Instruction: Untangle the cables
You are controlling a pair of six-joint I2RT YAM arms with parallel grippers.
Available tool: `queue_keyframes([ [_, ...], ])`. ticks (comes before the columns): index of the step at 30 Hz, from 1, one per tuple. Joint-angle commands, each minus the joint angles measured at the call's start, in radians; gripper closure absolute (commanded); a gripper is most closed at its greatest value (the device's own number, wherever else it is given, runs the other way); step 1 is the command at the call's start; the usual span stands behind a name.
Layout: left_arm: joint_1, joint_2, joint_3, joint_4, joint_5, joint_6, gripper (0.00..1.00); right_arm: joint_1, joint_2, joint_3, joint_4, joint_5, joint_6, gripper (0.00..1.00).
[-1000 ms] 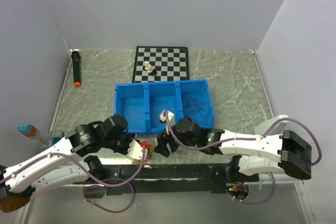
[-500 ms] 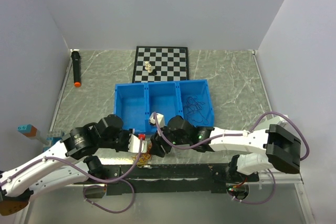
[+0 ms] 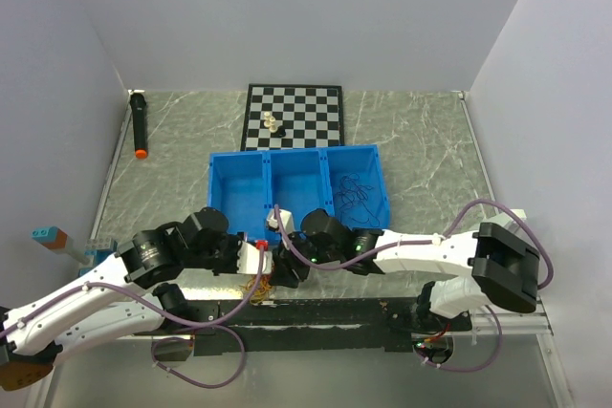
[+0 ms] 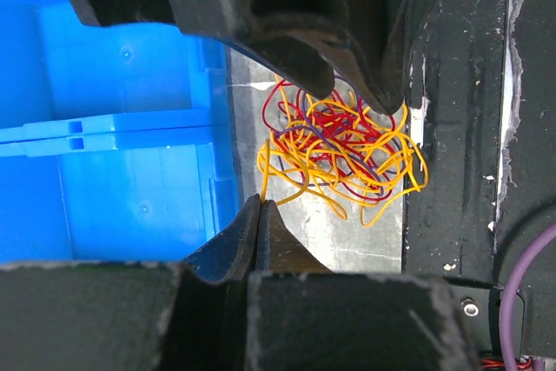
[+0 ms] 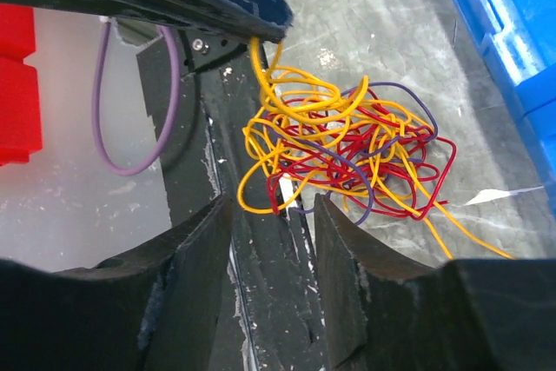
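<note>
A tangle of yellow, red and purple cables [image 4: 343, 145] lies on the table between the blue bin and the black base rail; it shows in the right wrist view [image 5: 347, 158] and mostly hidden in the top view [image 3: 259, 285]. My left gripper [image 4: 261, 202] is shut on a yellow strand at the tangle's edge; it also shows in the top view [image 3: 256, 257] and the right wrist view [image 5: 254, 34]. My right gripper [image 5: 271, 215] is open, its jaws either side of the tangle's near loops, holding nothing; it also shows in the top view [image 3: 285, 270].
A blue three-compartment bin [image 3: 239, 200] stands just behind the grippers, thin dark cable [image 3: 354, 193] in its right compartment. A chessboard [image 3: 306, 117] with pieces is at the back, a black microphone [image 3: 139, 126] at the far left. The black base rail [image 3: 325, 312] runs along the near edge.
My right gripper has moved left, up close to the left gripper over the tangle. The left gripper has shifted slightly toward the bin with the yellow strand.
</note>
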Motion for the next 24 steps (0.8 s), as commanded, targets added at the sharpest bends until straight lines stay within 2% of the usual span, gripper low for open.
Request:
queue_keyframes([
  [1,0.001,0.002,0.013,0.025,-0.018,-0.017,0.99,-0.001,0.039,0.049,0.055,-0.021,-0.002,0.52],
  [5,0.001,0.008,0.03,0.011,-0.016,-0.015,0.99,-0.001,0.061,0.055,0.072,-0.016,0.002,0.55],
  [9,0.001,0.013,0.047,0.005,-0.016,-0.009,0.99,-0.001,0.074,0.066,0.075,-0.005,0.004,0.63],
  [11,0.001,0.016,0.061,-0.001,-0.018,-0.005,0.99,-0.001,0.076,0.066,0.08,0.002,0.007,0.7],
  [15,0.001,0.031,0.116,-0.021,-0.013,0.012,0.99,-0.001,0.059,0.053,0.092,0.038,0.019,0.96],
  [16,0.001,0.037,0.134,-0.027,-0.01,0.015,0.99,-0.001,0.055,0.052,0.087,0.048,0.024,1.0],
  [24,0.001,0.105,0.392,-0.163,-0.018,0.069,0.99,0.001,-0.12,-0.048,-0.014,0.153,0.102,1.0],
])
